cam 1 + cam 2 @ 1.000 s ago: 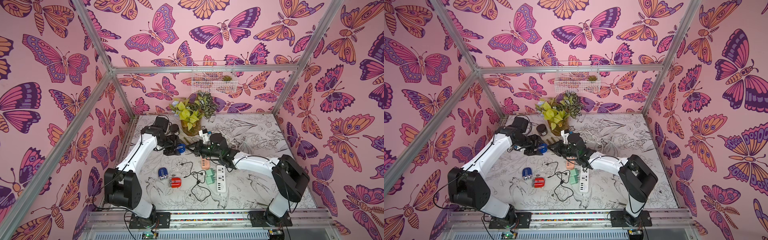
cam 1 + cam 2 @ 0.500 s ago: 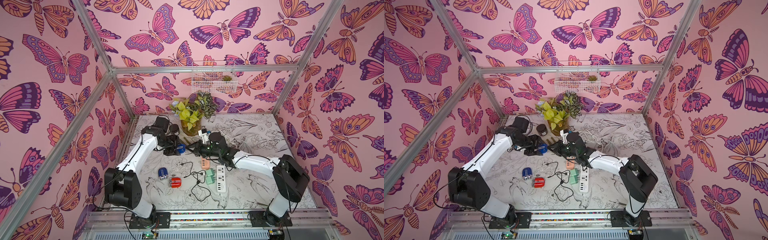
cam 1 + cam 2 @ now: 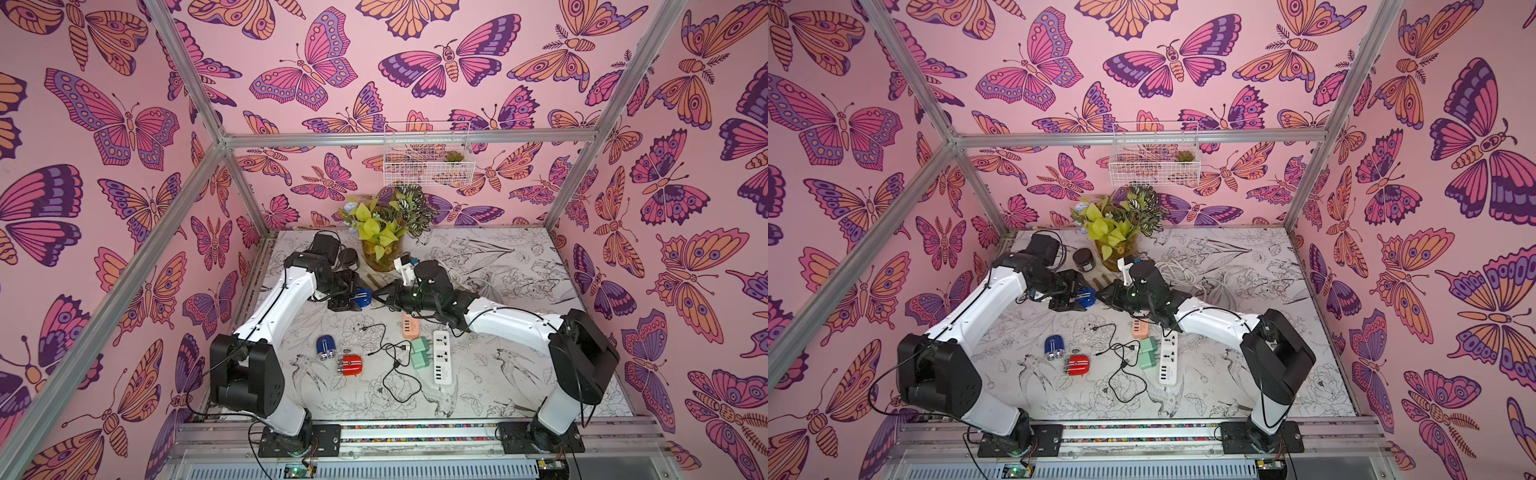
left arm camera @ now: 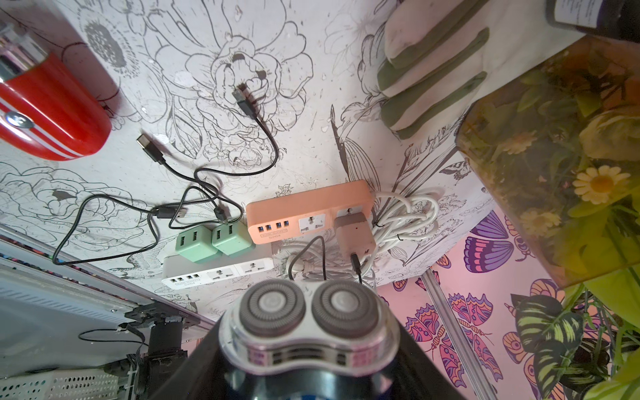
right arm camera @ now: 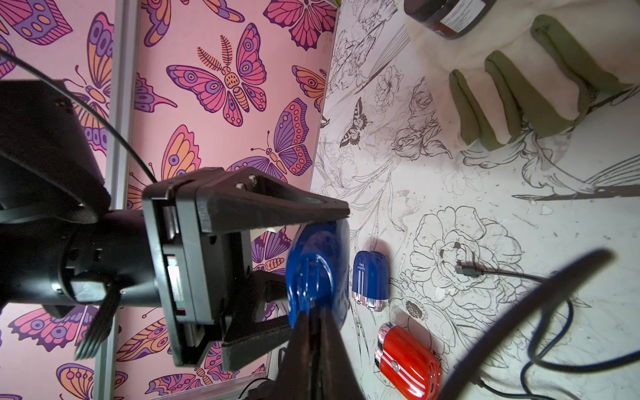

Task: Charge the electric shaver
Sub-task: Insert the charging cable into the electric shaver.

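Gripping the glossy blue shaver (image 5: pixel 318 270), probably light, stiff and slippery, by its sides above the surface's far-left part, the left end effector (image 3: pixel 354 299) stands half open while the closed right end effector (image 3: pixel 379 296) sits at its base.

The left arm (image 3: pixel 282 307) and right arm (image 3: pixel 511 326) share white link shells, bulky black joints and thin black cables. The left arm's black wedge-shaped fingers (image 5: pixel 270 204) carry small screws.

Your right arm (image 3: pixel 498 322) has kept its closed jaws by the blue shaver (image 3: pixel 362 297); their tips still sit right at its end.
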